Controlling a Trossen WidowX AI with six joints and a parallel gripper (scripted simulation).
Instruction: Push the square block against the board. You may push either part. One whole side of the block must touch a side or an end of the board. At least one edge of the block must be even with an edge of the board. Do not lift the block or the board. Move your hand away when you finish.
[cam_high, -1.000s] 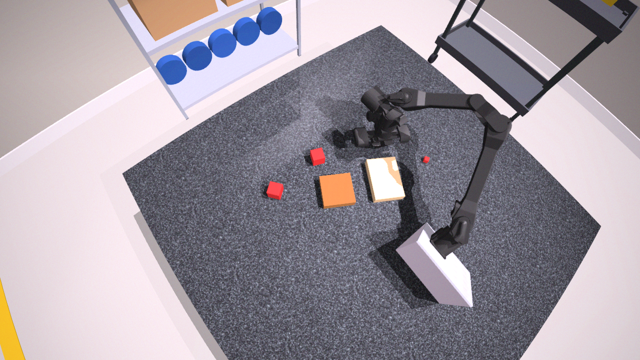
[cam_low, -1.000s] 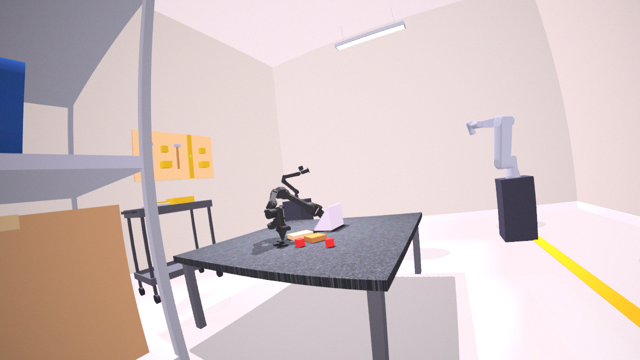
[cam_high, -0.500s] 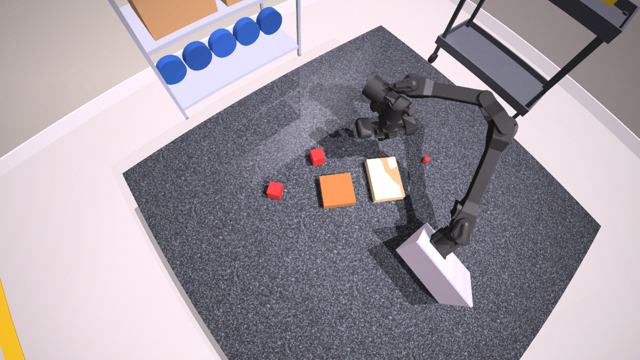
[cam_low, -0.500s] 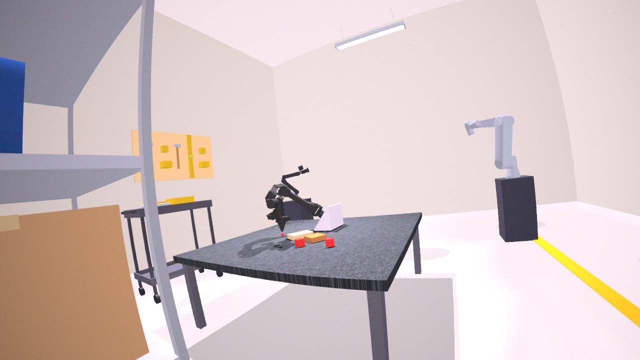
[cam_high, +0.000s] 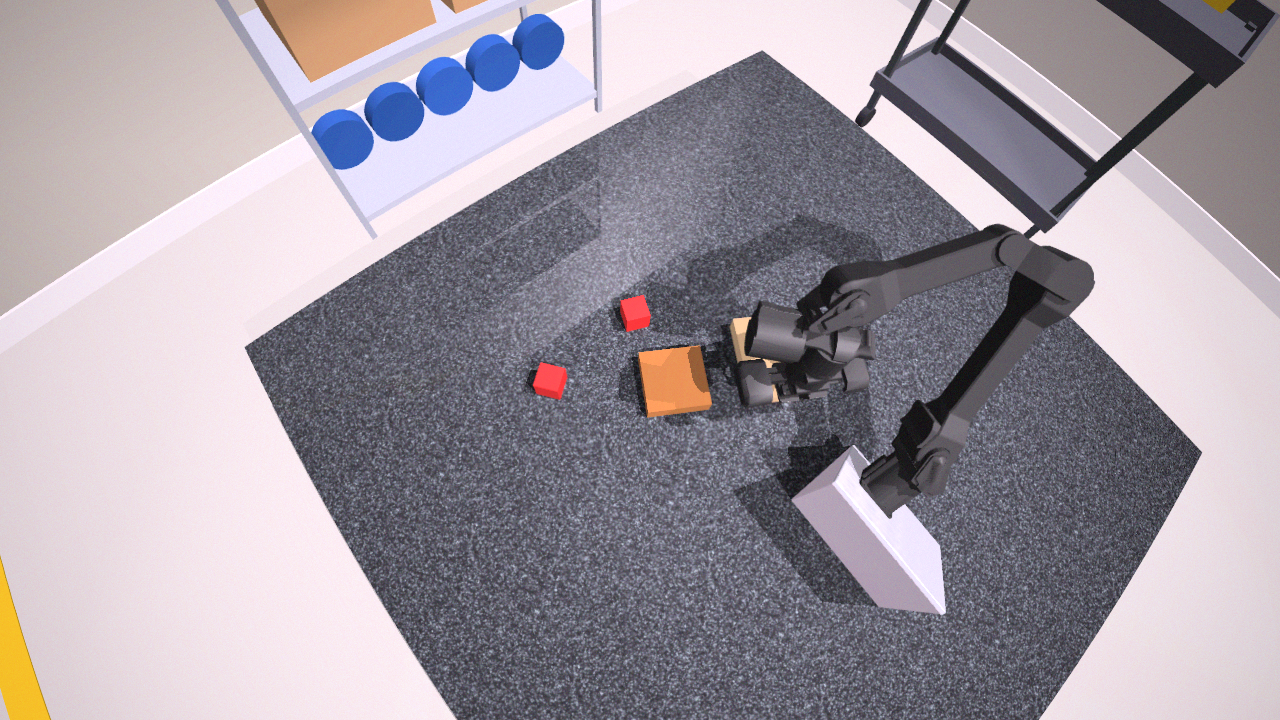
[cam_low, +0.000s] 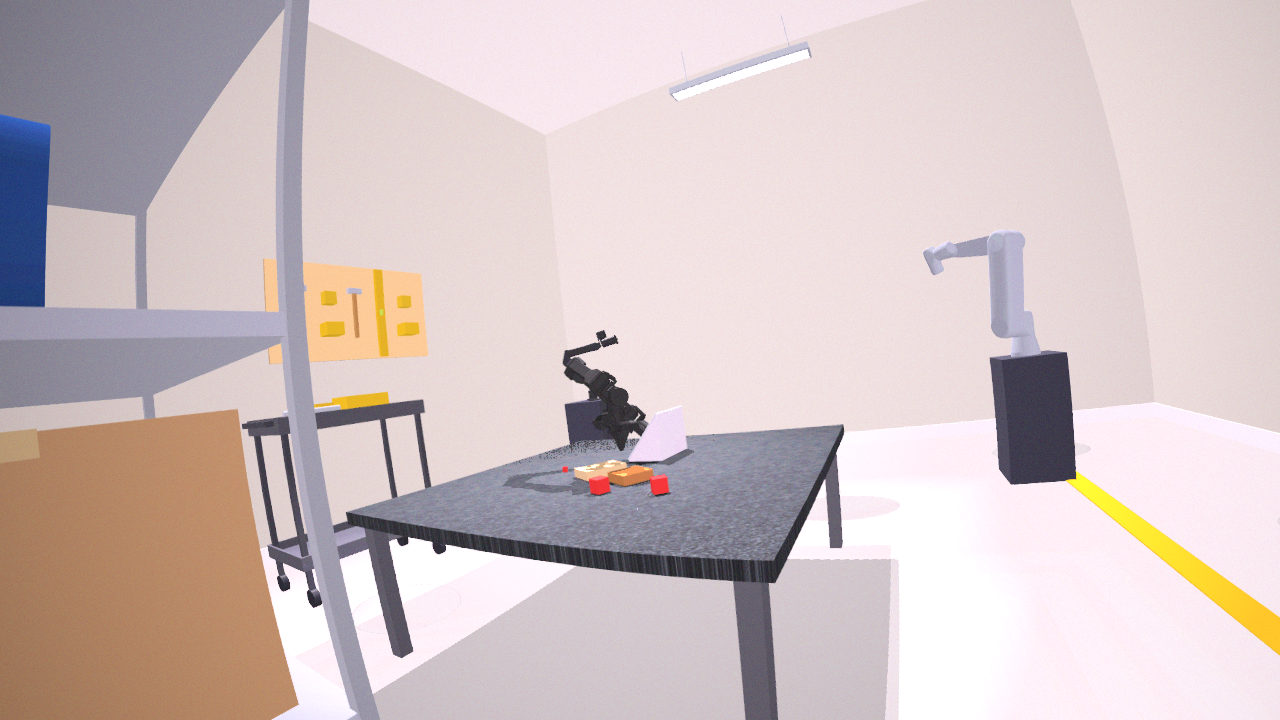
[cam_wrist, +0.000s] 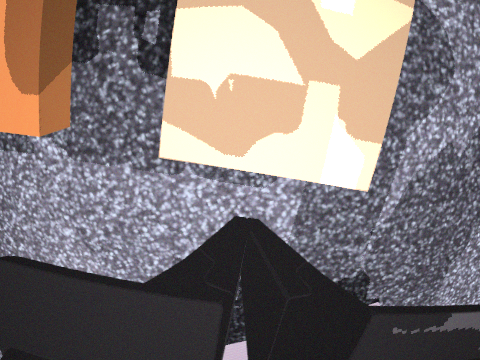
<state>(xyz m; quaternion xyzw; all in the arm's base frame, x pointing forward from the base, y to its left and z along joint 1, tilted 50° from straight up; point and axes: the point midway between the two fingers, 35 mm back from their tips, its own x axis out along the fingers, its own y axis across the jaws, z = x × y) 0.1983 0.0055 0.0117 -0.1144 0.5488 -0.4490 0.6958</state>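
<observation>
The orange square block (cam_high: 673, 380) (cam_low: 631, 475) (cam_wrist: 20, 65) lies flat on the table. The tan board (cam_high: 741, 333) (cam_low: 587, 471) (cam_wrist: 235, 112) lies beside it, with a strip of table between them in the wrist view; they do not touch. The board's near end reaches slightly lower in that view than the block's. My gripper (cam_wrist: 244, 229) (cam_low: 622, 445) is shut and empty. In the wrist view its fingertips appear just beyond the board's near end, with bare table between. In the top view the arm covers much of the board and hides the fingertips.
Two red cubes (cam_high: 634, 312) (cam_high: 549, 380) stand on the block's far side from the board. A tiny red cube (cam_low: 564, 469) shows past the board in the exterior view. The white wedge (cam_high: 845, 537) (cam_low: 664, 433) stands by the arm's lower part.
</observation>
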